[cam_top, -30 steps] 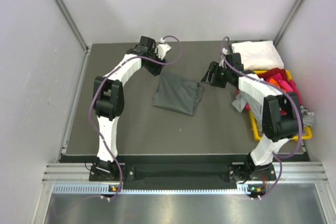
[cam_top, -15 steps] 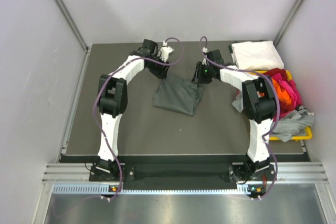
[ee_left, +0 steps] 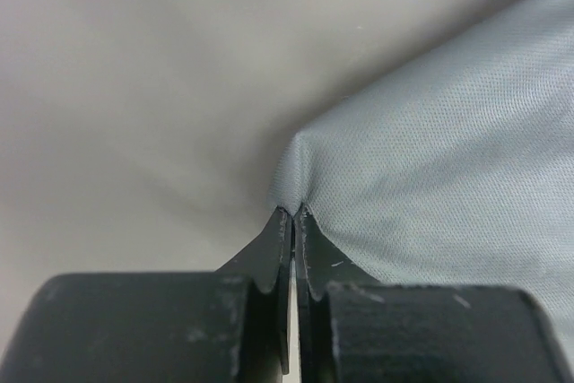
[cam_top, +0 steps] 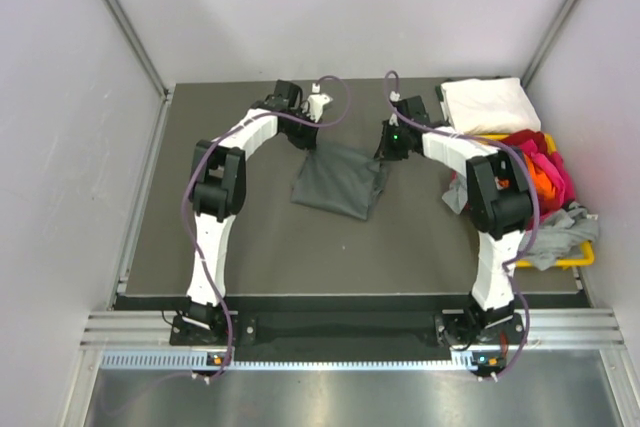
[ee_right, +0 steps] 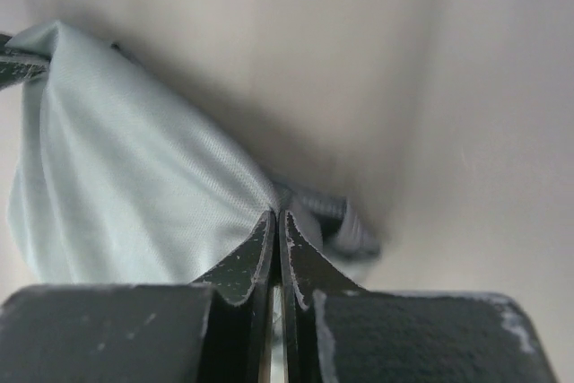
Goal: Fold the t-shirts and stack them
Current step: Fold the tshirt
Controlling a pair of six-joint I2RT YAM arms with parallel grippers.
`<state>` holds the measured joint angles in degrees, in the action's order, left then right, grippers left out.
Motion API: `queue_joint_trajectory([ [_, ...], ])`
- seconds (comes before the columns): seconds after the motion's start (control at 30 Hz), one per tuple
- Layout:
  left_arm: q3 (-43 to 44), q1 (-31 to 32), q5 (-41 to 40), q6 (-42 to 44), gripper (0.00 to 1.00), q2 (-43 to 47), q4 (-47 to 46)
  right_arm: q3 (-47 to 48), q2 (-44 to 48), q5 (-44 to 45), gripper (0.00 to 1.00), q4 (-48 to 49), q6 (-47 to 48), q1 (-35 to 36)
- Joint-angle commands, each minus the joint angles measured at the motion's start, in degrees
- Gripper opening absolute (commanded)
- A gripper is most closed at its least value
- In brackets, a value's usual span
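The left gripper (ee_left: 293,213) rises from the bottom centre of the frame, its two black fingers (ee_left: 269,257) pressed together with only a thin slit between them. Their tips pinch a corner of the grey t-shirt (ee_left: 448,159), whose fine-woven cloth fans out from the pinch toward the right edge and upper right. The table (ee_left: 134,87) fills the left and upper left as a blurred grey surface

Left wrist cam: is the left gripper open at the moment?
No, the left gripper has its fingertips pressed together on a corner of the dark grey shirt, with the cloth drawn to a point between them.
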<state>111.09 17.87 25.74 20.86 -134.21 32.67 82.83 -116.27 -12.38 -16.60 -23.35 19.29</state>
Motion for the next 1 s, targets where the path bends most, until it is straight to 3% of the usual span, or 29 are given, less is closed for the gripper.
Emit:
queue_joint_trajectory([
  [0.0, -2.45, 0.41, 4.67, -1.88, 0.0, 7.36, -4.53, -2.31, 9.29, 2.8, 0.0, 1.66, -0.11, 1.19],
  [0.27, -8.08, 2.61, 3.89, -2.49, 0.0, 13.18, -6.12, -13.65, 20.19, 5.96, 0.0, 4.82, -3.62, 1.98],
  [0.5, -3.95, 3.23, -2.17, -2.49, 0.0, 8.37, -6.03, -10.24, 14.5, 3.86, 0.0, 5.61, -2.31, -0.13],
  [0.67, -0.79, 3.23, -4.2, -2.05, 0.0, 4.15, -5.24, -8.39, 10.28, 4.82, 0.11, 6.84, -2.13, -1.62],
  [0.7, -0.26, 3.23, -4.9, -2.05, 0.03, 3.61, -5.24, -7.69, 9.58, 5.17, 0.21, 7.54, -2.22, -1.8],
  [0.73, 0.7, 3.23, -5.43, -1.97, 0.08, 3.17, -5.33, -7.25, 8.18, 5.17, 0.22, 7.72, -2.05, -2.58],
  [0.8, 1.93, 3.14, -6.48, -2.23, 0.24, 2.12, -5.42, -5.06, 6.68, 5.52, 0.29, 6.85, -1.78, -3.29],
  [0.83, 2.9, 3.22, -7.36, -2.23, 0.39, 1.85, -5.42, -4.26, 5.62, 5.53, 0.32, 6.15, -1.61, -3.9],
  [0.87, 3.34, 3.23, -7.72, -2.23, 0.44, 1.68, -5.42, -3.38, 5.44, 5.53, 0.39, 5.01, -1.26, -4.17],
  [0.97, 4.05, 3.23, -9.73, -1.71, 0.54, 2.9, -5.16, -5.21, 8.85, 6.4, 0.46, 5.96, -1.16, -4.08],
])
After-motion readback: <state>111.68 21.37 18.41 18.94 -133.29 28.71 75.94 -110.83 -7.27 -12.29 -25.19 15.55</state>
